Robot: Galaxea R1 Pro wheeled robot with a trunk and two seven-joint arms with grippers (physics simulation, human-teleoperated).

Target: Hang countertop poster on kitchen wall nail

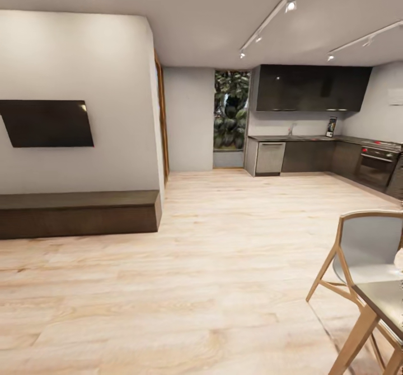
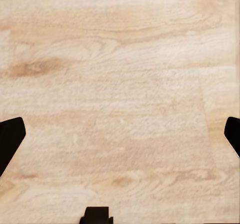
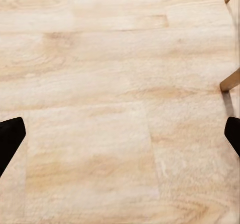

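Far across the room, in the head view, the poster (image 1: 331, 127) stands small and upright on the kitchen countertop (image 1: 296, 137), leaning against the back wall under dark upper cabinets; its picture is too small to read. No wall nail can be made out at this distance. In the left wrist view my left gripper (image 2: 120, 134) is open, its black fingertips (image 2: 10, 136) wide apart over bare wooden floor. My right gripper (image 3: 120, 134) is open too, with nothing between its fingertips (image 3: 9, 139), only floor below.
A wooden chair (image 1: 364, 252) and a table corner (image 1: 386, 302) stand close at the right; chair legs (image 3: 231, 81) show near my right gripper. A low dark bench (image 1: 78, 212) and wall TV (image 1: 47, 123) are left. Open wooden floor (image 1: 224, 240) leads to the kitchen, where an oven (image 1: 378, 165) sits.
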